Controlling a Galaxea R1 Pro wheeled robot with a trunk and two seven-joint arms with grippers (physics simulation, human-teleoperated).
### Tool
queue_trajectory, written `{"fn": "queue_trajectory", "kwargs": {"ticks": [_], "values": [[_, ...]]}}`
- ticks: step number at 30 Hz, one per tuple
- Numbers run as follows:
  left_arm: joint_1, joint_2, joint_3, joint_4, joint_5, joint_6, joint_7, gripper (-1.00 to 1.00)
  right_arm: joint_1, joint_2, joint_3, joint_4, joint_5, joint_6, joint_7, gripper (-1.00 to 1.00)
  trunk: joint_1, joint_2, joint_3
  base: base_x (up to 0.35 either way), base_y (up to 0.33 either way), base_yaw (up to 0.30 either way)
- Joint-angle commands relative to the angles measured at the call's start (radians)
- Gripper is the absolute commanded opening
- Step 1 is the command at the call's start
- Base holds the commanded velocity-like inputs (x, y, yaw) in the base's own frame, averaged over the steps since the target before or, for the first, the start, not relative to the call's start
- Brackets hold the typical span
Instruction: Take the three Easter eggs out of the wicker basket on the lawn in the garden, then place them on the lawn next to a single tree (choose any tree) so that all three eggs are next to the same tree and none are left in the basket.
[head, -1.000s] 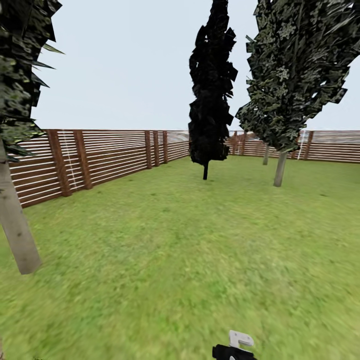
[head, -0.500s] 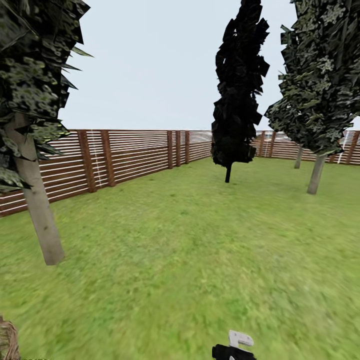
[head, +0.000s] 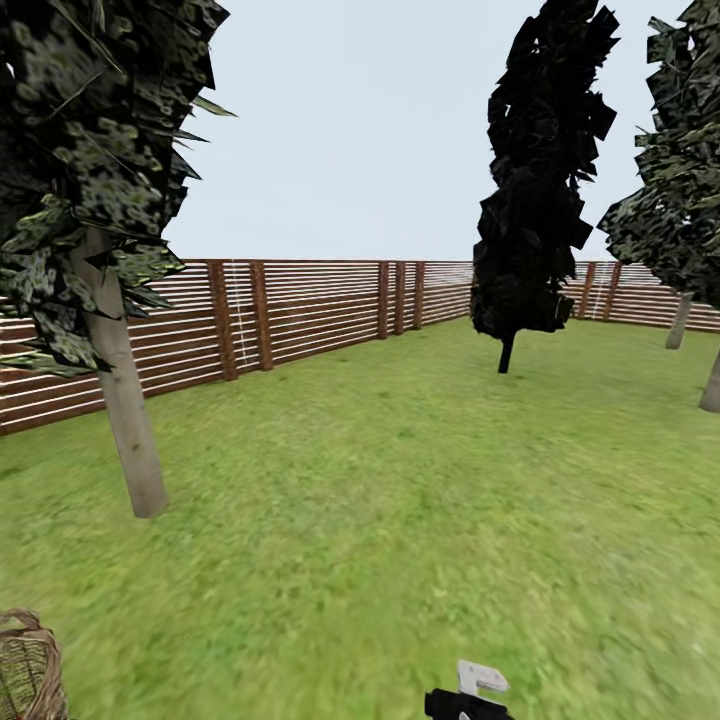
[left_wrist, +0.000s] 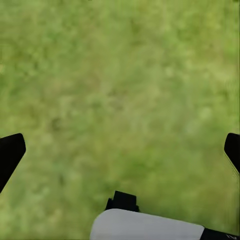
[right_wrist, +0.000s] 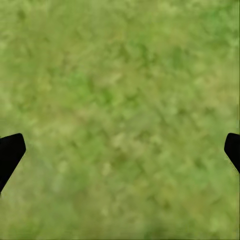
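**Basket at my far left, both grippers wide and empty**

I am looking across the lawn (head: 400, 520) toward the fence (head: 300, 310), with a pale-trunked tree (head: 125, 400) standing to my left and a black cypress (head: 535, 200) farther off to the right. The basket (head: 28, 668) is just showing at the lower left corner of the head view, near that tree's foot; I cannot see into it, so the eggs are probably inside but I cannot confirm that. Both wrist cameras are pointing down at bare grass. The left gripper (left_wrist: 120, 150) is spread wide with nothing between its fingers, and the right gripper (right_wrist: 120, 150) likewise. The basket is lying left of both, so my left arm is the nearer one, I judge.
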Motion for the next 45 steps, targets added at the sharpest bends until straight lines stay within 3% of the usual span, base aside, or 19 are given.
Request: {"fn": "queue_trajectory", "kwargs": {"ticks": [1, 19, 35, 45], "values": [[-0.001, -0.001, 0.008, -0.001, -0.009, -0.003, -0.001, 1.0, 0.0, 0.0, 0.003, -0.003, -0.006, 0.006, -0.005, 1.0, 0.001, -0.001, -0.001, 0.293, -0.154, 0.29], [-0.001, -0.001, 0.008, -0.001, -0.009, -0.003, -0.001, 1.0, 0.001, 0.0, 0.003, -0.001, -0.007, 0.006, -0.005, 1.0, 0.001, -0.001, -0.001, 0.292, -0.165, 0.28], [-0.001, -0.002, 0.008, -0.001, -0.01, -0.003, -0.001, 1.0, 0.001, 0.001, 0.003, -0.001, -0.009, 0.006, -0.005, 1.0, 0.001, -0.001, -0.001, 0.287, -0.185, 0.051], [-0.001, -0.002, 0.008, 0.0, -0.01, -0.003, -0.001, 1.0, 0.001, 0.001, 0.003, -0.001, -0.007, 0.006, -0.005, 1.0, 0.001, -0.001, -0.001, 0.26, -0.201, 0.236]]}}
